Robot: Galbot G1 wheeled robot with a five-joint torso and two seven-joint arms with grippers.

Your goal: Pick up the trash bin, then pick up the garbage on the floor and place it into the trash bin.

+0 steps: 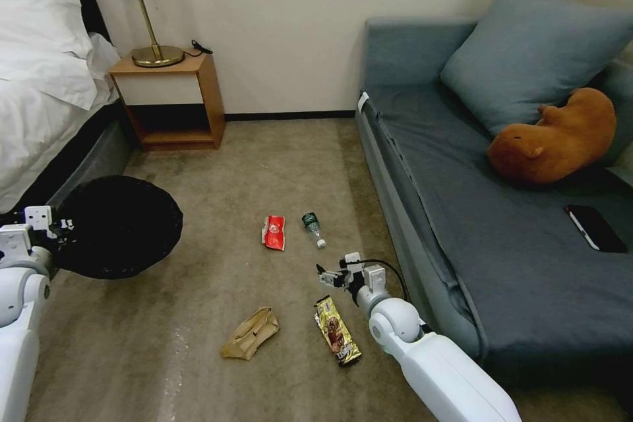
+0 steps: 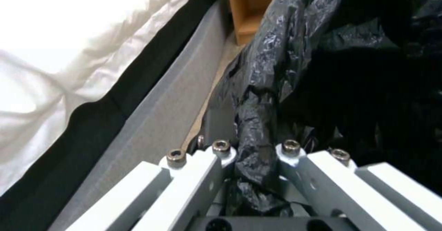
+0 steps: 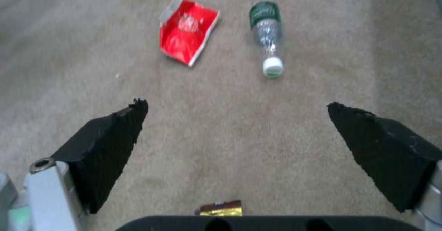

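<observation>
Crinkled black plastic lines the trash bin (image 1: 117, 227), and the left gripper (image 2: 255, 155) is pinched on a fold of that liner at the rim, with the bin hanging beside the bed (image 1: 39, 79). Judging by how it hangs from one edge, the bin is light, but the bag is slick and soft, so the hold probably depends on the rim under the plastic rather than on the film alone.

Over the carpet (image 3: 69, 34) the right gripper (image 3: 237, 120) hovers with its 2 black pads (image 3: 110, 134) spread wide and nothing between them. All 4 litter pieces lie on the floor:

1. The red snack packet (image 3: 189, 35) lies ahead of the claw, toward the left pad. It looks flat, thin and nearly weightless, and a raised crumpled edge seems the best purchase.
2. The small clear bottle (image 3: 267, 34) lies ahead toward the right pad, on its side with its white cap pointing back at the claw. It is likely empty, smooth and prone to roll, so closing across the ribbed body should suit.
3. The yellow-brown snack wrapper (image 1: 337, 331) lies just behind and beneath the claw. It is glossy and flat, likely slippery.
4. The crumpled brown paper bag (image 1: 250, 333) lies farther off on the bin's side. It is soft and bulky, and its folds offer easy grip.
</observation>
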